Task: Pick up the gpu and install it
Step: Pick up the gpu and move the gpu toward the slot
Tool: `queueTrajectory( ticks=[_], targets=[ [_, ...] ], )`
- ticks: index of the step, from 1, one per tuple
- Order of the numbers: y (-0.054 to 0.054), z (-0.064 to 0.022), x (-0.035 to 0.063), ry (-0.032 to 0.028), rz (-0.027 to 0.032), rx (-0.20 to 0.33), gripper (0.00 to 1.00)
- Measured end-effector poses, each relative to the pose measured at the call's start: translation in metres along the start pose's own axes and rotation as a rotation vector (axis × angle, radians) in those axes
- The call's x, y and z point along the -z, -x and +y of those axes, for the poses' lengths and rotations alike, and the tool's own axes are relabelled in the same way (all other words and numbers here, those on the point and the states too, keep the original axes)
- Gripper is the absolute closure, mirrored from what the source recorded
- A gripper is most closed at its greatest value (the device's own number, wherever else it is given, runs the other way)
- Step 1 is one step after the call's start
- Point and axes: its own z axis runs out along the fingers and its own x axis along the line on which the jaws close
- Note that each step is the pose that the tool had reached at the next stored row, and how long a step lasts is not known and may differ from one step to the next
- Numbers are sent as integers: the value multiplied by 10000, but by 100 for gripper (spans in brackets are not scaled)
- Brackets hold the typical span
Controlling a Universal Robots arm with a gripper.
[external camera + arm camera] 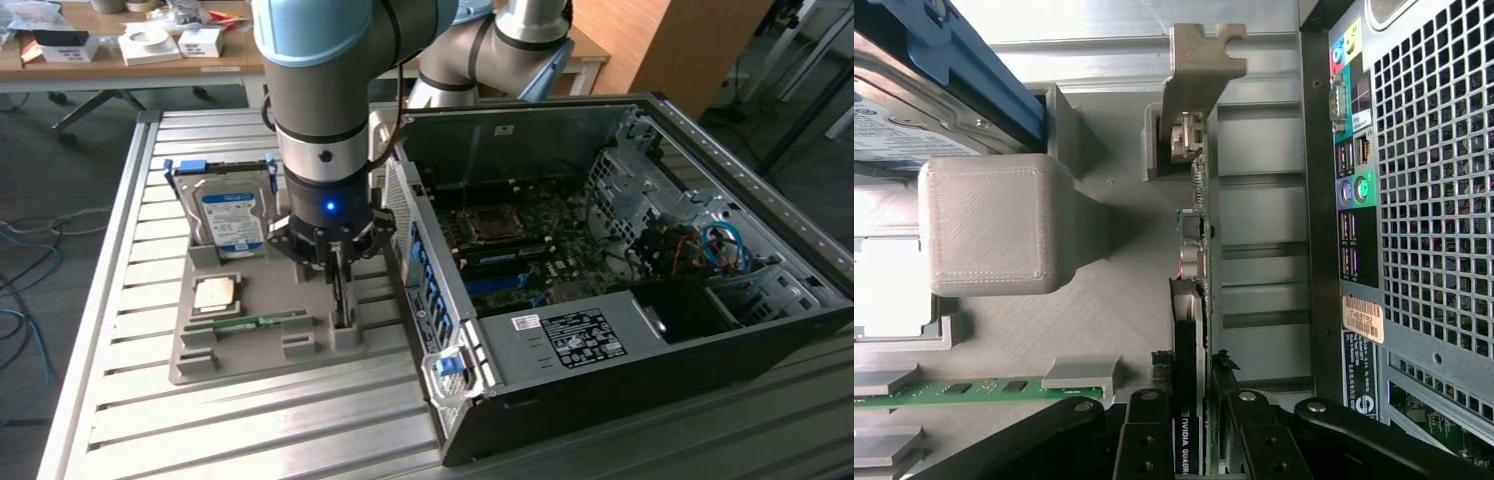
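At the exterior view's left, a gray tray (pixel 200 372) holds a hard drive (pixel 230 215) and a memory stick (pixel 247 323). At frame centre, the gripper (pixel 336 262) is down on the gpu (pixel 343 300), which stands on edge in the tray just beside the open computer case (pixel 747 150). The wrist view adds the edge-on gpu (pixel 1194 250). Its long axis runs parallel to the case's port panel (pixel 1354 190), with the silvery bracket (pixel 1199 70) toward the hard drive's end. The black fingers (pixel 1147 440) straddle both faces at the opposite end.

Black gpu (pixel 1189 400) with silvery bracket (pixel 1199 70), grey tray (pixel 1104 320), green memory stick (pixel 954 390), blue-and-white hard drive label (pixel 230 222).
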Motion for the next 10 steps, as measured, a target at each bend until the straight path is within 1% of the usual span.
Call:
queueTrajectory(
  ticks=[10],
  targets=[
    [0, 0, 0, 1, -1, 0, 74]
  ],
)
